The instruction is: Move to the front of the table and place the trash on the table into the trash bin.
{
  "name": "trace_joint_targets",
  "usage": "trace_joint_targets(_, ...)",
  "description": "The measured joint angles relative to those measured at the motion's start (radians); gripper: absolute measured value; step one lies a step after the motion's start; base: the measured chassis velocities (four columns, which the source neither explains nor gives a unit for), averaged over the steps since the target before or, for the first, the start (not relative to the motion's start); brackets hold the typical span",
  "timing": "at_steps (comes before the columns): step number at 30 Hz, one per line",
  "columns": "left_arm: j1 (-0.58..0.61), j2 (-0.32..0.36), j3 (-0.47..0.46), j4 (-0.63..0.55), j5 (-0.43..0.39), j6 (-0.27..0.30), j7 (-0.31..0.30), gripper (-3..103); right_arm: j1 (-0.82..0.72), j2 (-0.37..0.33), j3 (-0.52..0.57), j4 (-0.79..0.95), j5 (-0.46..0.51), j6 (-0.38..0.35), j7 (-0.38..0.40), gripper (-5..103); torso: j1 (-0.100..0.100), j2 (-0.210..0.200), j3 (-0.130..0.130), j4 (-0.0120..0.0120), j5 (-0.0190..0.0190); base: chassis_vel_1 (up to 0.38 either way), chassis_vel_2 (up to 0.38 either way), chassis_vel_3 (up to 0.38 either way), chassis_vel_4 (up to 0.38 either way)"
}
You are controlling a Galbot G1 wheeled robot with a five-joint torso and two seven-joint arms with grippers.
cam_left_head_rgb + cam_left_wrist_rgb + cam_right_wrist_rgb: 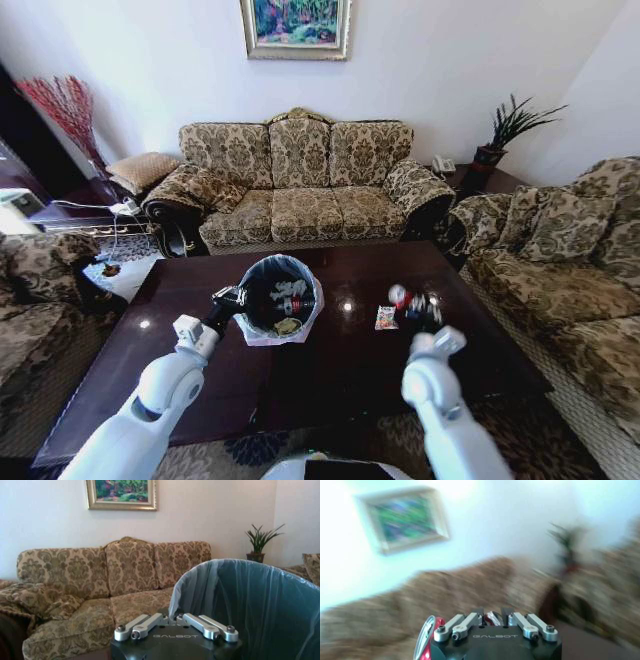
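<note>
Our left hand (232, 297) grips the trash bin (281, 297) rim on the desk (330, 375); our right hand (421, 312) clamps a red and white piece of trash (492, 617) beside the bin.

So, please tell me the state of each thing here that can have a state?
trash bin: upright on the table, bag-lined, trash already inside.
left gripper: at the bin's rim.
right gripper: shut on a red and white piece of trash.
snack wrapper: lying flat on the table, not yet binned.
</note>
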Motion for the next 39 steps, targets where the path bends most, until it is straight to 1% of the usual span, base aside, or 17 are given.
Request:
trace_joint_targets(2, -0.016, 0.015, 0.010, 0.010, -0.010, 0.008, -0.001, 3, 0.079, -0.077, -0.019, 0.054, 0.077, -0.032, -0.045, 17, 0.000, 0.000, 0.000, -0.0002, 0.0002, 0.000, 0.000, 0.000, 0.000)
trace_joint_targets(3, -0.016, 0.015, 0.010, 0.010, -0.010, 0.008, -0.001, 3, 0.079, -0.077, -0.019, 0.054, 0.077, -0.032, -0.045, 17, 0.000, 0.000, 0.000, -0.0002, 0.0002, 0.000, 0.000, 0.000, 0.000)
trace_joint_targets(6, -0.045, 0.039, 0.035, 0.033, -0.027, 0.022, -0.003, 3, 0.241, -0.201, -0.074, 0.093, 0.290, -0.088, -0.116, 17, 0.000, 0.000, 0.000, -0.0003, 0.0002, 0.000, 0.000, 0.000, 0.000)
trace_joint_targets(7, -0.045, 0.039, 0.035, 0.033, -0.027, 0.022, -0.003, 3, 0.241, -0.201, -0.074, 0.093, 0.290, -0.088, -0.116, 17, 0.000, 0.000, 0.000, -0.0003, 0.0002, 0.000, 0.000, 0.000, 0.000)
trace_joint_targets(8, -0.062, 0.054, 0.057, 0.046, -0.037, 0.029, -0.003, 3, 0.338, -0.253, -0.123, 0.082, 0.390, -0.117, -0.169, 17, 0.000, 0.000, 0.000, -0.0003, 0.0000, 0.000, 0.000, 0.000, 0.000)
trace_joint_targets(9, -0.074, 0.063, 0.072, 0.055, -0.043, 0.033, -0.003, 3, 0.415, -0.287, -0.178, 0.058, 0.439, -0.137, -0.207, 17, 0.000, 0.000, 0.000, 0.0000, -0.0003, 0.000, 0.000, 0.000, 0.000)
trace_joint_targets(11, -0.079, 0.066, 0.078, 0.058, -0.045, 0.034, -0.003, 3, 0.441, -0.295, -0.199, 0.049, 0.449, -0.140, -0.219, 17, 0.000, 0.000, 0.000, -0.0001, -0.0004, 0.000, 0.000, 0.000, 0.000)
trace_joint_targets(12, -0.095, 0.075, 0.095, 0.067, -0.051, 0.038, -0.003, 3, 0.502, -0.310, -0.260, 0.025, 0.463, -0.147, -0.246, 17, 0.000, 0.000, 0.000, -0.0001, -0.0002, 0.000, 0.000, 0.000, 0.000)
trace_joint_targets(13, -0.116, 0.085, 0.118, 0.079, -0.060, 0.044, -0.005, 3, 0.588, -0.315, -0.374, -0.011, 0.470, -0.158, -0.267, 17, 0.000, 0.000, 0.000, -0.0002, -0.0002, 0.000, 0.000, 0.000, 0.000)
trace_joint_targets(15, -0.139, 0.093, 0.138, 0.087, -0.073, 0.051, -0.008, 3, 0.658, -0.296, -0.501, -0.050, 0.463, -0.173, -0.276, 17, 0.000, 0.000, 0.000, -0.0003, -0.0002, 0.000, 0.000, 0.000, 0.000)
trace_joint_targets(16, -0.139, 0.093, 0.138, 0.087, -0.073, 0.051, -0.008, 3, 0.658, -0.296, -0.501, -0.050, 0.463, -0.173, -0.276, 17, 0.000, 0.000, 0.000, -0.0003, -0.0002, 0.000, 0.000, 0.000, 0.000)
trace_joint_targets(17, -0.148, 0.098, 0.144, 0.090, -0.080, 0.054, -0.010, 3, 0.686, -0.284, -0.551, -0.067, 0.454, -0.181, -0.278, 17, 0.000, 0.000, 0.000, -0.0003, -0.0001, 0.000, 0.000, 0.000, 0.000)
trace_joint_targets(18, -0.162, 0.108, 0.151, 0.092, -0.093, 0.058, -0.012, 3, 0.733, -0.255, -0.636, -0.098, 0.437, -0.195, -0.277, 17, 0.000, 0.000, 0.000, -0.0002, -0.0001, 0.000, 0.000, 0.000, 0.000)
trace_joint_targets(20, -0.167, 0.119, 0.152, 0.092, -0.100, 0.060, -0.012, 3, 0.777, -0.223, -0.715, -0.130, 0.418, -0.209, -0.272, 17, 0.000, 0.000, 0.000, 0.0001, -0.0002, 0.000, 0.000, 0.000, 0.000)
trace_joint_targets(24, -0.161, 0.129, 0.141, 0.091, -0.105, 0.060, -0.011, 3, 0.815, -0.191, -0.800, -0.168, 0.376, -0.221, -0.264, 17, 0.000, 0.000, 0.000, -0.0001, -0.0002, 0.000, 0.000, 0.000, 0.000)
trace_joint_targets(29, -0.149, 0.127, 0.133, 0.083, -0.106, 0.060, -0.011, 3, 0.818, -0.170, -0.828, -0.202, 0.332, -0.244, -0.256, 14, 0.000, 0.000, 0.000, -0.0003, -0.0002, 0.000, 0.000, 0.000, 0.000)
trace_joint_targets(39, -0.148, 0.121, 0.133, 0.076, -0.107, 0.060, -0.009, 3, 0.809, -0.154, -0.846, -0.235, 0.246, -0.231, -0.246, 14, 0.000, 0.000, 0.000, -0.0003, 0.0000, 0.000, 0.000, 0.000, 0.000)
